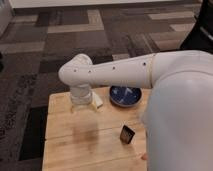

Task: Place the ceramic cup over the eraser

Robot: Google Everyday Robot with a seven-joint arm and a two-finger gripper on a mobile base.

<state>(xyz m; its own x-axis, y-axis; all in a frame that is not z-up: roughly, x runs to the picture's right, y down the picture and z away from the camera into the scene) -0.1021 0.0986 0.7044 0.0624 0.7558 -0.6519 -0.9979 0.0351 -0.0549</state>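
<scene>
The eraser (127, 134), a small black block with a brownish edge, stands on the wooden table (70, 145) right of its middle. My white arm reaches in from the right, and its wrist points down over the table's back left part. The gripper (81, 101) hangs under the wrist, well above the tabletop, well to the left of and behind the eraser. The ceramic cup does not show; it is hidden by the arm or out of view.
A dark blue bowl (125, 95) sits at the back of the table. A flat white block (98, 102) lies just right of the gripper. My white body covers the table's right side. Patterned carpet surrounds the table.
</scene>
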